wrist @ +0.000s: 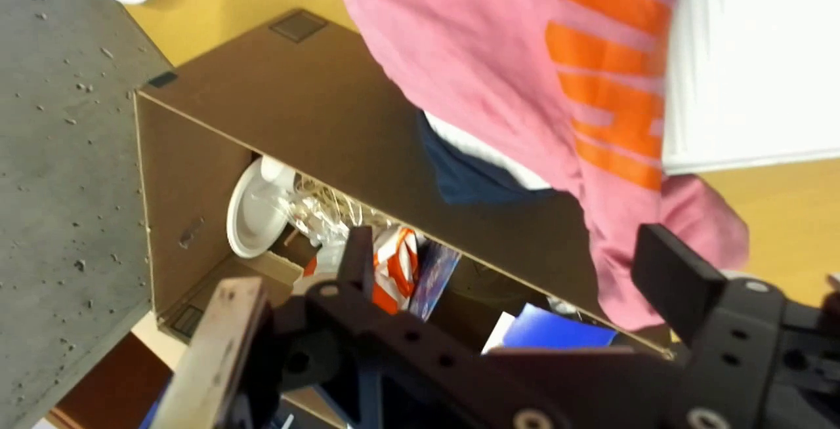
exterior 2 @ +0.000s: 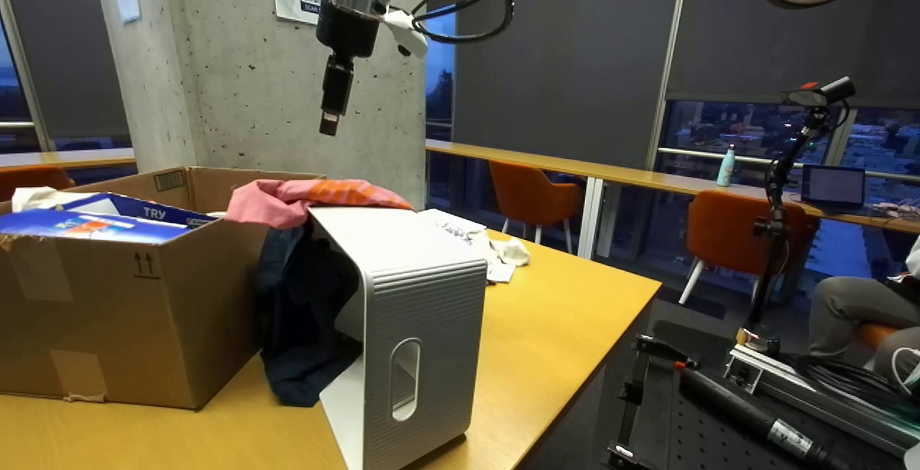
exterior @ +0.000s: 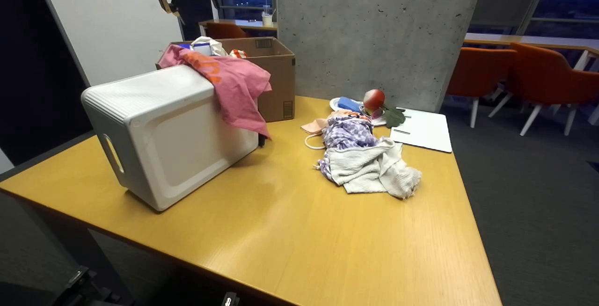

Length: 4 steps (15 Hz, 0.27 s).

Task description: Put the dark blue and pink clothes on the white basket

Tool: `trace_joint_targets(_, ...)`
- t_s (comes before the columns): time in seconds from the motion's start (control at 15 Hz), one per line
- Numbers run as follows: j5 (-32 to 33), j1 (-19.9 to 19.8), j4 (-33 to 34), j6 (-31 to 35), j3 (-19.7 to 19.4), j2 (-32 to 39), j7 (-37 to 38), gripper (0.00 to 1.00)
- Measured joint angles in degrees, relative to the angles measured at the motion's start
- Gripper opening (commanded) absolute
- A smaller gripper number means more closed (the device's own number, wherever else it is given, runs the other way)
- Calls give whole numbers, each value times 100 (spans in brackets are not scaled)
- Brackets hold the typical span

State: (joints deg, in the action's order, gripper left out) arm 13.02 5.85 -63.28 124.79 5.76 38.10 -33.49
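The end effector (wrist: 508,258) is released, its fingers spread wide with nothing between them, and in both exterior views it hangs well above the things on the table (exterior: 299,231). The white basket (exterior: 196,142) lies on its side; in an exterior view the orange-printed pink garment (exterior: 236,83) drapes over its upper wall, between 1 and 2 o'clock. In an exterior view the dark blue garment (exterior 2: 305,312) hangs at the basket's mouth, at 9 o'clock, beside the cardboard box (exterior 2: 93,312); how far it reaches inside is hidden. Both clothes seem roughly placed, so the step in hand is probably a final tuck or a withdrawal. For a tuck, the best hold looks to be the pink garment's bunched end, about 3 o'clock in the wrist view: pinch shallowly, sparing the dark blue layer underneath, lift first, then carry it toward 1 o'clock, over the basket. Dragging sideways could snag the box rim or slide the basket. For a withdrawal, rising straight up keeps the fingers off the cloth.
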Motion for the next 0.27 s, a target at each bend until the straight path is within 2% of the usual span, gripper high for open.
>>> trace_joint_targets(0.27, 146, -13, -14, -407, -239, -2, 0, 100)
